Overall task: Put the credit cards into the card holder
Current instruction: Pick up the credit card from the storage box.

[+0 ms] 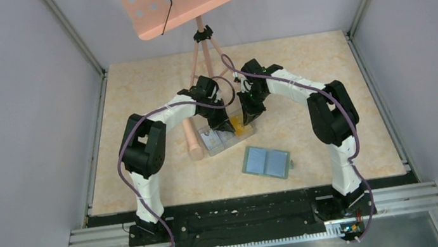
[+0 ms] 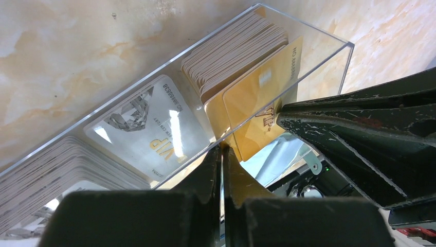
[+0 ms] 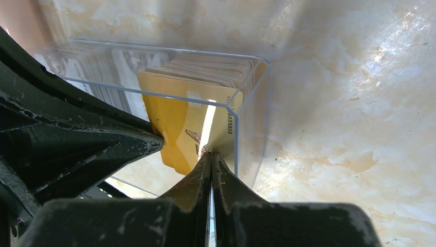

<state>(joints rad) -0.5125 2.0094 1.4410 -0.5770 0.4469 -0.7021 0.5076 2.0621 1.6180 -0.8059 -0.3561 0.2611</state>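
One orange-yellow credit card (image 3: pixel 175 118): light, stiff, slick, best taken edgewise; right gripper (image 3: pixel 210 154) closed on it, left gripper (image 2: pixel 222 152) closed at its edge.

We see orange-yellow cards (image 2: pixel 252 98), a white-grey card (image 2: pixel 146 128) with a diamond print, a sage-green card holder (image 1: pixel 266 162) lined pale blue, cream-marbled worktop (image 1: pixel 330 74).

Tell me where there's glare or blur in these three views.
Left wrist view: a white glare streak crosses the grey-white card, and the left gripper up close looks soft. Right wrist view: a bright streak cuts across the orange card at the clear box wall. Top external view: even light, sharp, soft shadows only.
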